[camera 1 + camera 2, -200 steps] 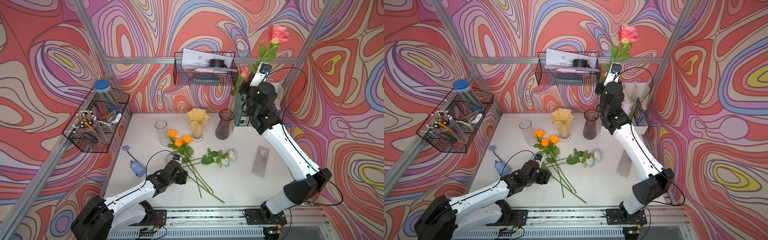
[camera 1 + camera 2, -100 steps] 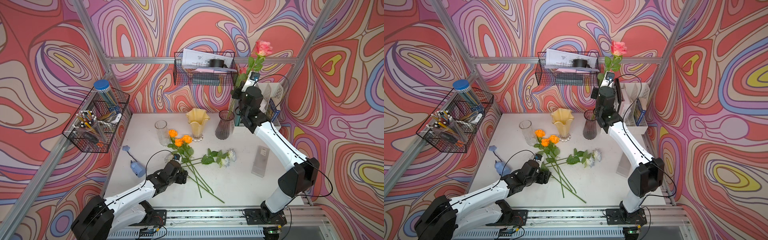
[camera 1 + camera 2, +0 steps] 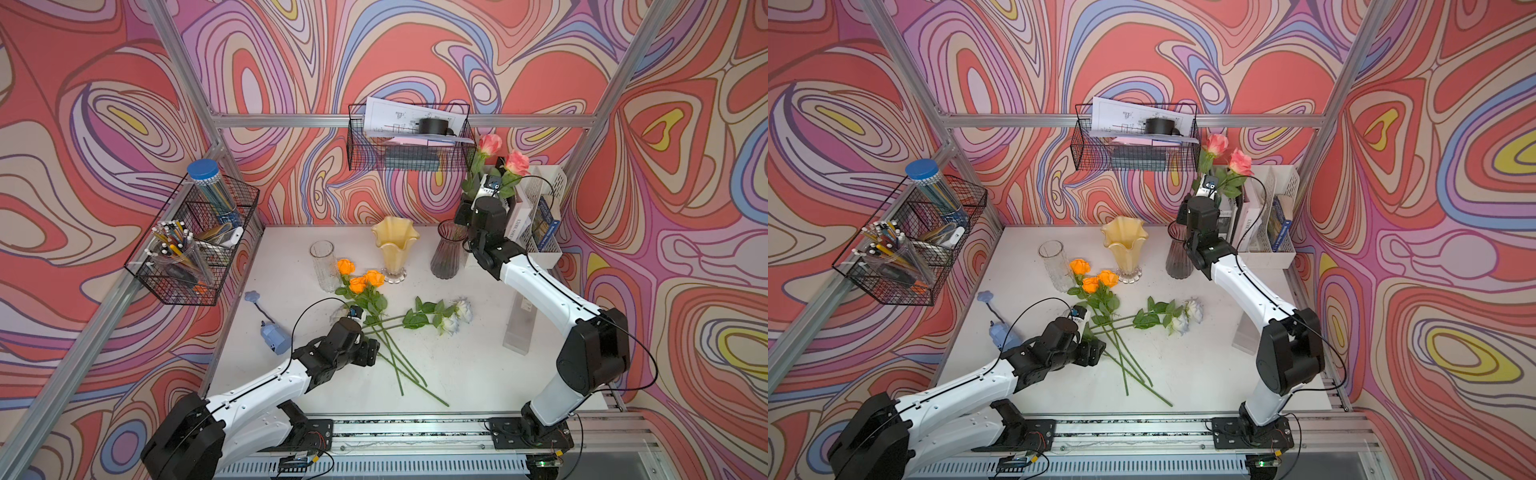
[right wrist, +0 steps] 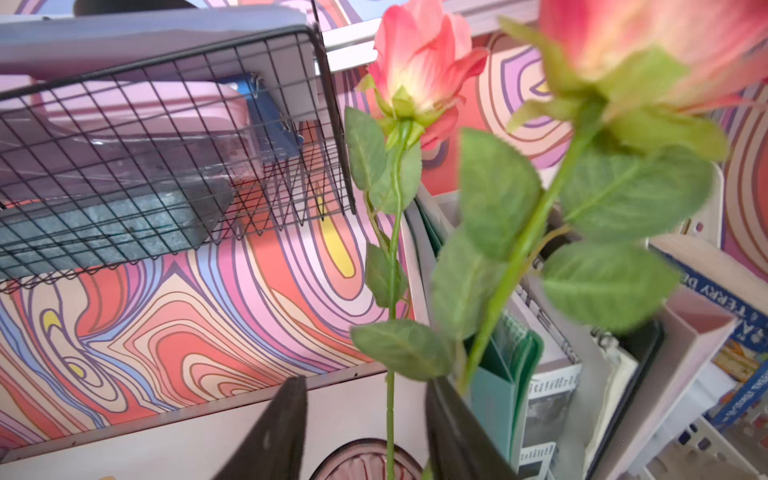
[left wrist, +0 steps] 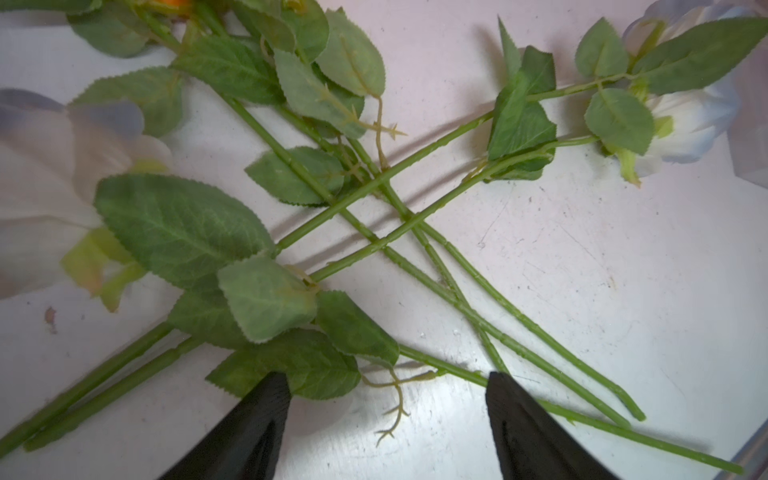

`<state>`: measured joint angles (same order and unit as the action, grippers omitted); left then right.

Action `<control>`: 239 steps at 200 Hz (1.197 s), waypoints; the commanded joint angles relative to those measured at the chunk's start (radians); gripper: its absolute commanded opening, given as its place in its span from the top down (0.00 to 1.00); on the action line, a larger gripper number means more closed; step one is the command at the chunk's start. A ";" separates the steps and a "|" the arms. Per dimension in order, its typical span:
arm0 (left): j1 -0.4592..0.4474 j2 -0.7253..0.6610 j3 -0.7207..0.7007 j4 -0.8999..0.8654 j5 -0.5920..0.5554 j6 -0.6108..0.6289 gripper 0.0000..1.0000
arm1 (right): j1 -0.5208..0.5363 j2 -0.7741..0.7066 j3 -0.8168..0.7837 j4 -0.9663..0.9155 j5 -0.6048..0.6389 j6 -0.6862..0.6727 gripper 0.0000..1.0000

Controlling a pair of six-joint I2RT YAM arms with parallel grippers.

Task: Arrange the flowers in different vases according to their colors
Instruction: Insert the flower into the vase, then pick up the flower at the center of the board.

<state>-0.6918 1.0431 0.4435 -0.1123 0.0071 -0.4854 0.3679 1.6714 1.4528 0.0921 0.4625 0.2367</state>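
Two pink flowers (image 3: 490, 143) (image 3: 517, 162) rise above the smoky purple vase (image 3: 446, 249) at the back right. My right gripper (image 4: 365, 382) is open just above the vase mouth. One pink stem (image 4: 390, 407) runs free between its jaws into the vase. The other, blurred rose (image 4: 648, 45) leans past a finger (image 4: 453, 428). Orange flowers (image 3: 359, 276) and white ones (image 3: 457, 316) lie with crossed stems mid-table. My left gripper (image 5: 384, 376) hovers open over those stems (image 5: 374, 232), gripping nothing. The clear cylinder vase (image 3: 324, 266) and yellow ruffled vase (image 3: 395, 245) stand empty.
A white file rack with books (image 3: 540, 216) stands right behind the purple vase. A wire basket (image 3: 409, 141) hangs on the back wall, another with pens (image 3: 191, 245) on the left. A blue flower toy (image 3: 272, 332) and a clear block (image 3: 519, 320) lie on the table.
My right arm has brought the raised pink rose down beside the other one at the purple vase, and its jaws have opened off the stem. The left arm has stayed put.
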 commanded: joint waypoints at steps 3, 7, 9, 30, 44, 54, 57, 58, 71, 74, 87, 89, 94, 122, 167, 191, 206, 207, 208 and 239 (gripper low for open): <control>0.009 -0.023 0.081 -0.002 0.035 0.068 0.18 | 0.000 -0.049 -0.023 -0.048 0.002 0.023 0.33; 0.009 -0.023 0.109 -0.007 0.035 0.082 0.18 | 0.000 -0.056 -0.024 -0.055 -0.003 0.021 0.32; 0.009 -0.022 0.116 -0.010 0.037 0.089 0.17 | 0.000 -0.060 -0.024 -0.060 -0.004 0.021 0.29; 0.009 -0.013 0.190 -0.027 0.041 0.165 0.15 | 0.000 -0.089 -0.015 -0.122 -0.032 0.020 0.22; 0.008 0.015 0.251 -0.050 0.057 0.228 0.14 | 0.000 -0.101 0.010 -0.190 -0.057 0.021 0.20; 0.007 0.053 0.309 -0.093 0.064 0.274 0.14 | -0.001 -0.109 0.022 -0.239 -0.070 0.024 0.19; 0.006 0.066 0.328 -0.110 0.067 0.288 0.14 | -0.001 -0.113 0.024 -0.252 -0.073 0.025 0.18; 0.005 0.068 0.335 -0.116 0.068 0.292 0.14 | -0.001 -0.115 0.024 -0.255 -0.074 0.026 0.17; -0.007 0.132 0.417 -0.211 0.067 0.349 0.15 | -0.001 -0.140 0.017 -0.291 -0.100 0.030 0.16; -0.012 0.151 0.437 -0.229 0.065 0.365 0.15 | -0.001 -0.146 0.016 -0.301 -0.105 0.031 0.16; -0.047 0.225 0.514 -0.329 0.041 0.442 0.16 | 0.000 -0.173 0.015 -0.347 -0.133 0.039 0.16; -0.055 0.236 0.527 -0.347 0.034 0.460 0.16 | -0.001 -0.178 0.015 -0.356 -0.138 0.040 0.16; -0.074 0.267 0.557 -0.390 0.017 0.497 0.16 | 0.000 -0.188 0.014 -0.375 -0.151 0.045 0.16; -0.135 0.430 0.701 -0.598 -0.066 0.648 0.20 | -0.001 -0.252 -0.012 -0.496 -0.224 0.089 0.16; -0.162 0.479 0.696 -0.612 -0.061 0.737 0.39 | -0.001 -0.347 -0.102 -0.601 -0.321 0.154 0.21; -0.162 0.524 0.700 -0.612 -0.085 0.768 0.44 | -0.001 -0.393 -0.149 -0.621 -0.342 0.166 0.24; -0.162 0.558 0.712 -0.601 -0.088 0.787 0.47 | -0.001 -0.419 -0.175 -0.633 -0.354 0.171 0.28; -0.161 0.561 0.713 -0.599 -0.089 0.787 0.47 | -0.001 -0.420 -0.177 -0.633 -0.356 0.173 0.28; -0.161 0.563 0.713 -0.597 -0.089 0.789 0.47 | -0.001 -0.422 -0.179 -0.635 -0.358 0.173 0.29; -0.161 0.637 0.740 -0.586 -0.106 0.827 0.49 | -0.001 -0.472 -0.238 -0.674 -0.382 0.202 0.30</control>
<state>-0.8505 1.6356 1.1473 -0.6750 -0.0742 0.2871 0.3679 1.2457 1.2530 -0.5354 0.1143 0.4061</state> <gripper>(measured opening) 0.515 0.700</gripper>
